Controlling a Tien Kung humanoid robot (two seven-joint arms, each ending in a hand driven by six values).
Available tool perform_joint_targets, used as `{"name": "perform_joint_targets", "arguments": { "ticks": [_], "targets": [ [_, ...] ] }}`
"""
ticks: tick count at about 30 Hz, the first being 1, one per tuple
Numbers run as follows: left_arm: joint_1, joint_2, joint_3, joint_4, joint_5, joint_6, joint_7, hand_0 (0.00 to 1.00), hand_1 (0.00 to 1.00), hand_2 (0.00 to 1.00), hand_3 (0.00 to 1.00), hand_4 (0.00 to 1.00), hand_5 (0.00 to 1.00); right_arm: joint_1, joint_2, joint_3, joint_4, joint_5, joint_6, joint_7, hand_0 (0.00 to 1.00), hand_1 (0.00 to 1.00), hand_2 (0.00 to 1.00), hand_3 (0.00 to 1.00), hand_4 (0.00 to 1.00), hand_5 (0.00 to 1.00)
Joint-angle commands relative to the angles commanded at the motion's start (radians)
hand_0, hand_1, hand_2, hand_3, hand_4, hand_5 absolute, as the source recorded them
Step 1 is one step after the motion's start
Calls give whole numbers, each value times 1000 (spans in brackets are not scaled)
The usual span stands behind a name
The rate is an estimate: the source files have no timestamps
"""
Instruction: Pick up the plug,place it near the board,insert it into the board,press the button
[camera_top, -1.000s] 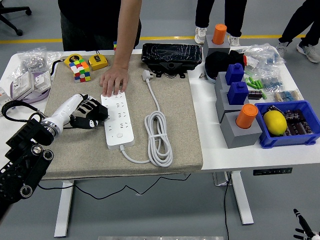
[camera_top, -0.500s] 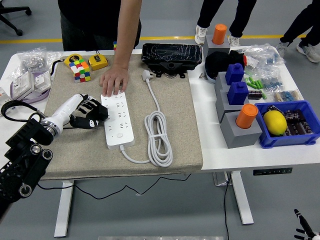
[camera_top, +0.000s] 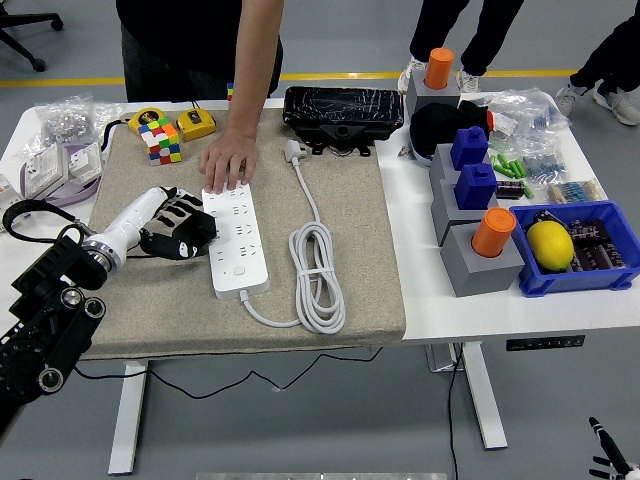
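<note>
Here, left robot hand (camera_top: 178, 228) curled beside power strip (camera_top: 236, 243), grasp unclear, person's hand (camera_top: 229, 161) pressing strip's far end.

Left robot hand (camera_top: 180, 228) beside board (camera_top: 236, 240)

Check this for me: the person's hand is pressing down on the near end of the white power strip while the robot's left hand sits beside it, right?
Not quite. In the head view the person's hand rests on the far end of the white power strip, not the near end. The robot's left hand does sit beside the strip, on its left.
</note>
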Motion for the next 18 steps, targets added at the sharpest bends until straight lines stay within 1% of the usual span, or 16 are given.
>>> {"name": "perform_joint_targets", "arguments": {
  "ticks": [4,5,8,10,11,14,16,17,18],
  "targets": [
    [0,-1,-1,3,-14,-7,-5,596,721,711,738,998,2,0,0,-2,0,2,0,0,998,861,785,836,998,998],
    [1,-1,-1,5,-32,-17,-9,717,812,785,813,998,318,0,0,-2,0,2,0,0,998,861,784,835,998,998],
    [3,-2,-6,6,-92,-31,-22,717,812,785,813,998,318,1,0,-1,0,1,1,-1,998,861,784,835,998,998],
    [6,-4,-11,3,-158,-24,-36,717,812,785,813,998,318,1,1,-1,0,2,2,-1,998,861,784,835,998,998],
    [6,-5,-12,2,-193,-20,-42,914,950,914,898,998,998,2,1,-1,0,1,2,-1,998,862,783,834,998,998],
    [10,-8,-21,-11,-262,-1,-52,914,950,914,898,998,998,2,1,0,0,2,2,-1,998,862,783,834,998,998],
    [18,-13,-28,-35,-284,23,-50,914,950,914,898,998,998,2,1,2,0,1,2,-1,998,862,783,834,998,998],
    [24,-16,-31,-52,-293,48,-50,998,998,978,974,998,998,1,2,3,0,0,2,-1,998,862,783,834,998,998],
    [26,-18,-32,-58,-297,57,-50,998,998,978,974,998,998,1,2,3,0,0,2,-1,998,862,783,834,998,998]
  ]
}}
